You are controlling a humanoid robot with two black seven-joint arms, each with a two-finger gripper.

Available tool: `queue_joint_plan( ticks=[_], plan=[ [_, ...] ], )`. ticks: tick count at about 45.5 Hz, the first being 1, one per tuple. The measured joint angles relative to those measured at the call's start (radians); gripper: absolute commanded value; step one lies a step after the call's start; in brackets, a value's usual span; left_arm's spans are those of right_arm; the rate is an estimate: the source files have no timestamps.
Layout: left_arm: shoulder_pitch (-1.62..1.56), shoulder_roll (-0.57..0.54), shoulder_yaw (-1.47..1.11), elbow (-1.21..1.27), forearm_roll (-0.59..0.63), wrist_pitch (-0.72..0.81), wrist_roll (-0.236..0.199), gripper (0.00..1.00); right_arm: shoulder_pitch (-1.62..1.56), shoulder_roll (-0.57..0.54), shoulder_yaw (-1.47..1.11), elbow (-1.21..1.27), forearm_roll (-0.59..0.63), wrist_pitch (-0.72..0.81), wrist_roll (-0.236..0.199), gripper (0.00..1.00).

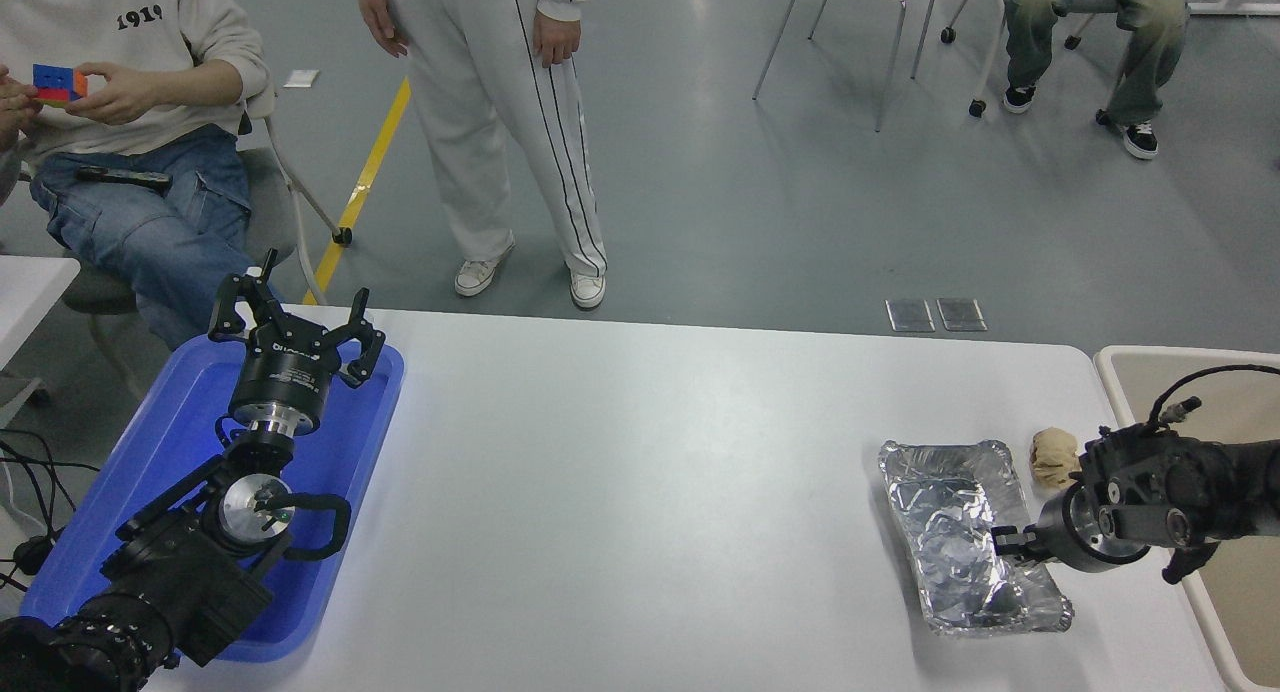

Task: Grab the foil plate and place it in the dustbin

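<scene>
In the head view, the shiny silver crinkled aluminium-foil plate (960,537), rectangular with rounded corners and a raised rim, lies flat on the white table (640,492) near its right end. The right black gripper (1008,545) comes in from the right edge and points left, low over the plate's right rim about halfway along; its fingers look drawn close together at the rim, but whether they actually pinch the foil cannot be told from here. Just beyond the plate's far right corner sits a small crumpled tan paper ball (1052,456), apart from the foil and partly behind the right arm's wrist. The large beige plastic dustbin (1120,364), with its thick rounded rim and smooth tan inside, stands beside the table's right end, under the right arm. At the lower left, the left black gripper (296,322) hangs over a flat blue plastic tray (170,422), its fingers spread apart and holding nothing. Beyond the table's far edge, one person stands in pale trousers (500,132) and another sits at the left holding a coloured puzzle cube (55,80).
</scene>
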Motion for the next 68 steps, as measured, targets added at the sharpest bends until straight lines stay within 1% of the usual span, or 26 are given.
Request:
queue_joint_plan(
  ticks=[12,23,31,42,46,54,68],
  plan=[
    [0.0,0.0,0.0,0.0,0.0,0.0,0.0,1.0,0.034,-0.006,-0.001,0.022,0.045,0.05,0.001,0.0],
    [0.0,0.0,0.0,0.0,0.0,0.0,0.0,1.0,0.161,-0.045,-0.026,0.099,0.073,0.149,0.002,0.0],
    [0.0,0.0,0.0,0.0,0.0,0.0,0.001,1.0,0.305,-0.091,-0.065,0.197,0.077,0.235,0.002,0.0],
    [0.0,0.0,0.0,-0.001,0.0,0.0,0.001,1.0,0.545,-0.146,-0.119,0.303,0.081,0.424,0.002,0.0],
    [0.0,0.0,0.0,-0.001,0.0,0.0,0.001,1.0,0.63,-0.158,-0.139,0.321,0.084,0.468,0.002,0.0],
    [0.0,0.0,0.0,-0.001,0.0,0.0,0.001,1.0,0.805,-0.173,-0.182,0.347,0.087,0.516,0.002,0.0],
    [0.0,0.0,0.0,-0.001,0.0,0.0,0.001,1.0,1.038,-0.18,-0.242,0.362,0.089,0.543,0.002,0.0]
  ],
)
